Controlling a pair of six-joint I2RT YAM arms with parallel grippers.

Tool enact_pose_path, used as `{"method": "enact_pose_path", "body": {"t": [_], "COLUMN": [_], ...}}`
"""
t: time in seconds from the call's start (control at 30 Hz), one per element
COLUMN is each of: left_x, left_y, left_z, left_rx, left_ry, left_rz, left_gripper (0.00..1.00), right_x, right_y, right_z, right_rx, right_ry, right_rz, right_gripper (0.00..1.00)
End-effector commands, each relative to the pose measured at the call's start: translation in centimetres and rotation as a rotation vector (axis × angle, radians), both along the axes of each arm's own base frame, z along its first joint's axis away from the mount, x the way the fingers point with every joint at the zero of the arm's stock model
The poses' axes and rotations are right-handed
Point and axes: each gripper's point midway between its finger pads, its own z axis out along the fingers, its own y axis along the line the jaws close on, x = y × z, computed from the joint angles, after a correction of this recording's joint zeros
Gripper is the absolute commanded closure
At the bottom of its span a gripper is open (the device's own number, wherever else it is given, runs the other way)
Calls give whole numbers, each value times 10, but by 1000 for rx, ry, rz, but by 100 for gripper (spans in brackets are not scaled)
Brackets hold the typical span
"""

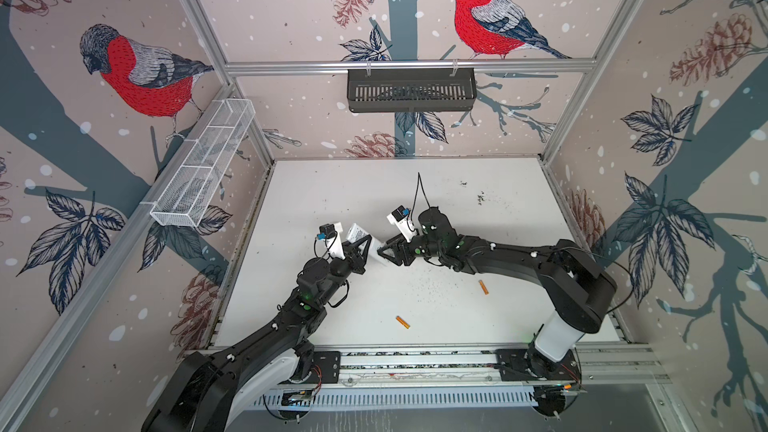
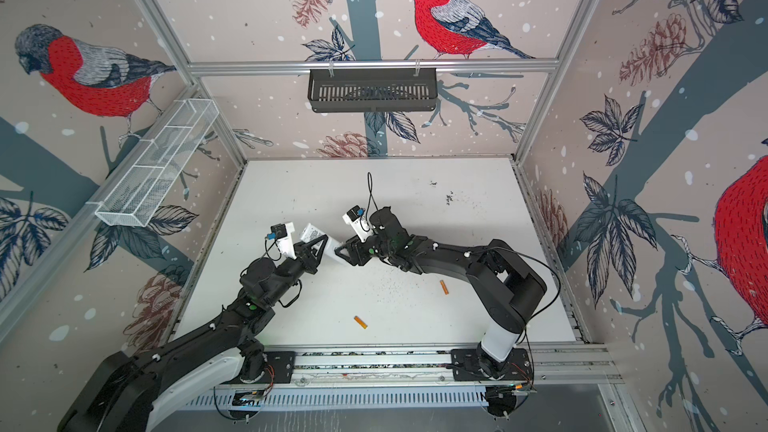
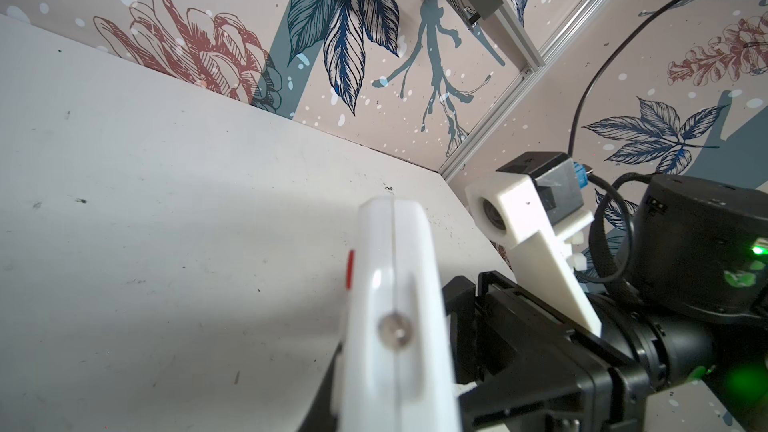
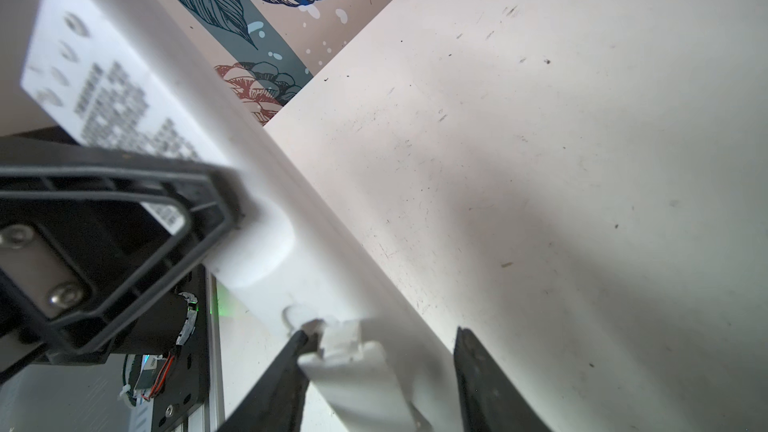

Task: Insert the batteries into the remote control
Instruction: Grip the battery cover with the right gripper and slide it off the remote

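The remote control (image 1: 356, 233) (image 3: 390, 284) is a long white bar held tilted above the table, its labelled back (image 4: 112, 105) towards the right wrist camera. My left gripper (image 1: 365, 245) (image 2: 319, 245) is shut on its broad faces near the middle. My right gripper (image 1: 384, 252) (image 4: 382, 334) straddles the remote's lower end, with one fingertip (image 4: 305, 336) against a raised white piece there and the other at the remote's side edge. Two orange batteries lie on the table: one (image 1: 402, 322) (image 2: 360, 322) near the front, one (image 1: 483, 287) (image 2: 444, 287) under the right arm.
A black slotted basket (image 1: 411, 89) hangs on the back wall and a white wire basket (image 1: 203, 164) on the left wall. An aluminium rail (image 1: 415, 361) runs along the table's front edge. Dark specks (image 1: 432, 284) dot the white table.
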Motion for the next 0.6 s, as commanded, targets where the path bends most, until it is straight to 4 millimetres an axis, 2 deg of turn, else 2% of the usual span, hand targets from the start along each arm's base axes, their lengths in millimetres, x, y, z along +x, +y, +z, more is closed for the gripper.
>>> {"method": "enact_pose_path", "body": {"t": [0.0, 0.4, 0.57], "left_x": [1, 2, 4], "left_y": [-1, 4, 9], "left_z": [8, 2, 0], "left_rx": [-7, 0, 2], "left_ry": [-29, -18, -9], "left_rz": [-3, 27, 55], "left_gripper": [100, 100, 100], "right_x": [1, -1, -1], "right_y": [4, 7, 6], "right_z": [12, 18, 19], "right_rx": [23, 27, 29], "right_ry": [-51, -72, -75], "right_rz": [8, 6, -7], "right_gripper": [49, 68, 72]}}
